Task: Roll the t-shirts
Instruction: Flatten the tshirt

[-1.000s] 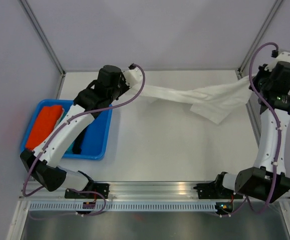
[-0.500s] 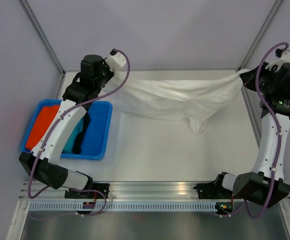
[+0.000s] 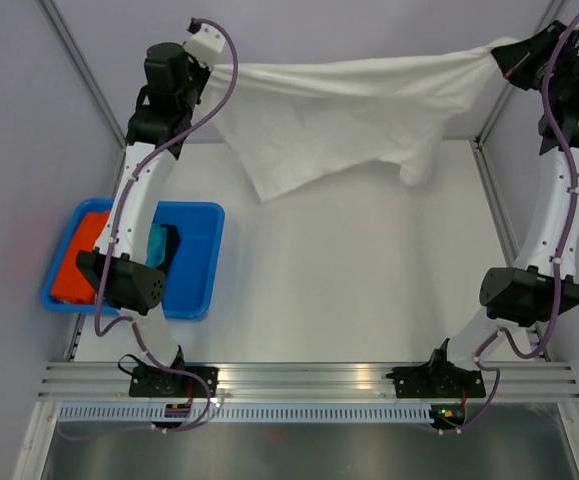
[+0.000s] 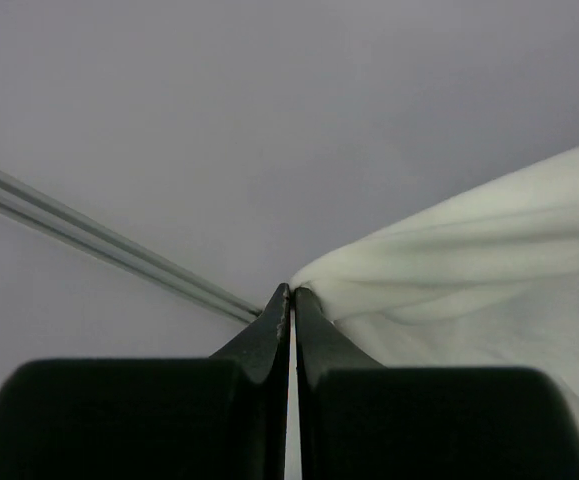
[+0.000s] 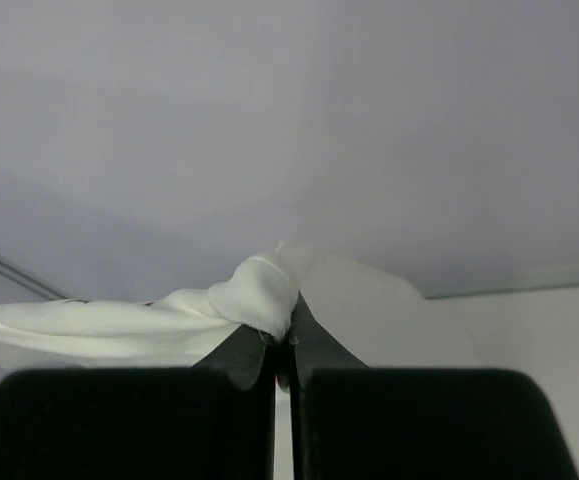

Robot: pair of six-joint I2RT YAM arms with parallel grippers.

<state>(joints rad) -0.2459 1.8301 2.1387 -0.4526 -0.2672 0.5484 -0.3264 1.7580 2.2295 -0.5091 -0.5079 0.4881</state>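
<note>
High above the table's [image 3: 349,300] far edge, the white t-shirt [image 3: 349,110] hangs stretched between both arms.
The left gripper [image 4: 291,300] is clenched on its left end and the right gripper [image 5: 281,338] on its right end; a blue bin [image 3: 197,285] stands at the left edge.

The white t-shirt [image 3: 349,110] is hanging spread across the top of the frame. Its upper edge is stretching taut from upper left to upper right, with loose wrinkled cloth drooping to a point at centre-left.
</note>
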